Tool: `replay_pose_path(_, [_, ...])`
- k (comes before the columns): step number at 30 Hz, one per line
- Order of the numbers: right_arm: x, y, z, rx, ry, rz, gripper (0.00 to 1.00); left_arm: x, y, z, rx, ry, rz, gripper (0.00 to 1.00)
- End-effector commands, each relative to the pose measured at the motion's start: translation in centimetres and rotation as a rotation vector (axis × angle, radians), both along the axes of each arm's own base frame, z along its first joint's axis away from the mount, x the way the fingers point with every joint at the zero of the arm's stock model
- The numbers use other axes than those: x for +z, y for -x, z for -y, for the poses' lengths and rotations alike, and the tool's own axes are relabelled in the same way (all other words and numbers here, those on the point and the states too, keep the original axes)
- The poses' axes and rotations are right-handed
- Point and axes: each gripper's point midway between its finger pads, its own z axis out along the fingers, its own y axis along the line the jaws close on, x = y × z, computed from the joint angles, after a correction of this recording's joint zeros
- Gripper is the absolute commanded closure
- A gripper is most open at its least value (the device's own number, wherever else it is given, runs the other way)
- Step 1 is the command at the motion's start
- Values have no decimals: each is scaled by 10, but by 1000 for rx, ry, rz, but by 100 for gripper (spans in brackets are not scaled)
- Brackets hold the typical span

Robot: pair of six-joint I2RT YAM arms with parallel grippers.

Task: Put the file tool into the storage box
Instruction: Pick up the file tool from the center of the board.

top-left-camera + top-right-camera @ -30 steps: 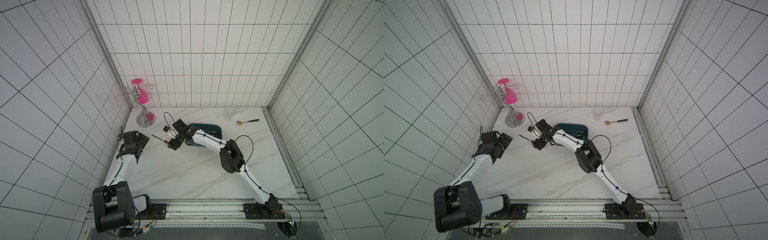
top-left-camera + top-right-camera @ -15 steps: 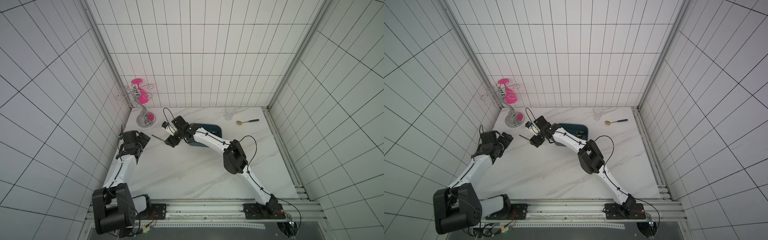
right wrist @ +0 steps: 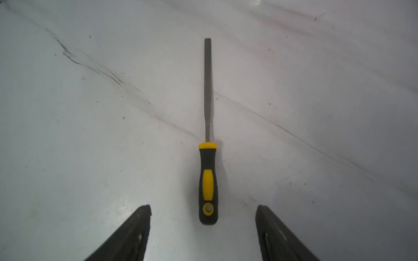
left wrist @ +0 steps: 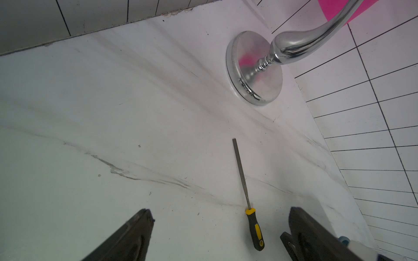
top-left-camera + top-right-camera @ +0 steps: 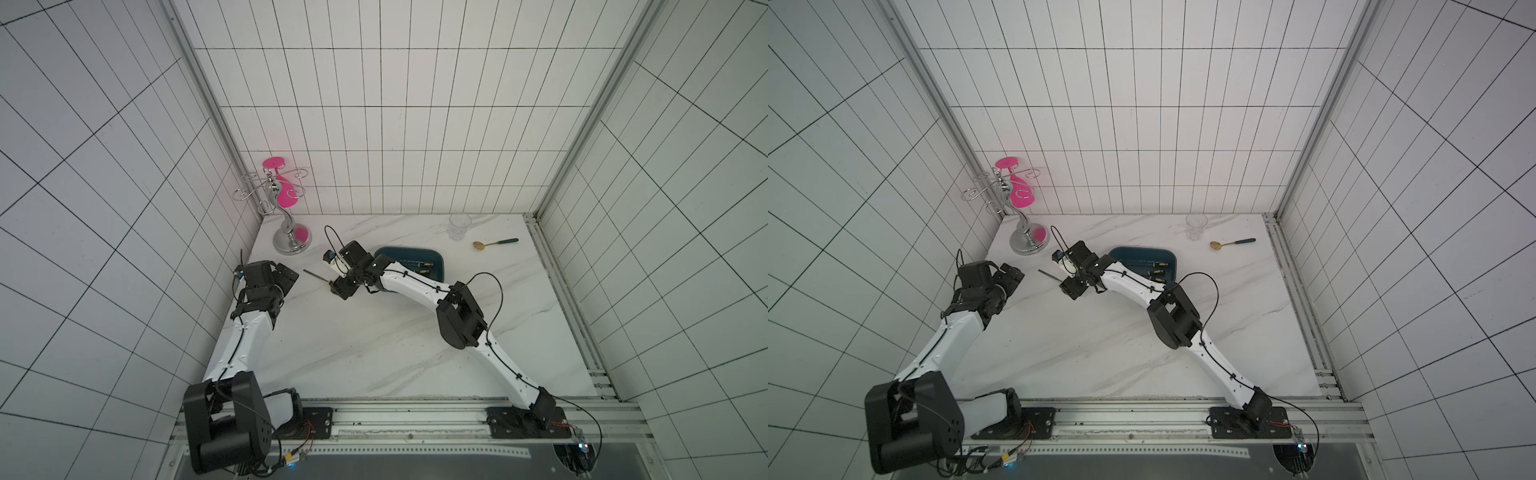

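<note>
The left gripper [image 4: 220, 210] hangs with its jaws wide apart and nothing between them. Just to its right the file [image 3: 207, 108] lies flat on the table [image 5: 374, 340], blade pointing leftward, outside the box [image 5: 441, 266]. The right gripper [image 3: 203, 206] is low over the end of the handle, with its jaws open on either side and not touching it. Further right, the box holds other files [image 5: 424, 264].

I judge the file to be light and stiff, with a thin steel blade and a thick black-and-yellow handle that looks rubbery. The middle of the handle is the better place to take it, because the narrow blade could slip or turn. The long blade will stick out, so it must be lined up with the box's long side.

Compared with a second ago, the right gripper has moved a little to the left and covers more of the handle. The file, box and left gripper seem unmoved.
</note>
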Motion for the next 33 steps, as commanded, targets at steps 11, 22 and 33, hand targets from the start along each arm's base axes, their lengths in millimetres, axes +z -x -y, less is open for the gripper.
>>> replay_pose_path(11, [-29,-1,-4,-23,24,-19,40,5,1,7,-34,17,47,2])
replay_pose_path(22, [-35,0,-5,-9,25,-19,59,-3,7,11,-54,15,40,2])
replay_pose_path(33, [-13,-1,-9,-3,-23,10,74,0,5,13,-69,16,49,2])
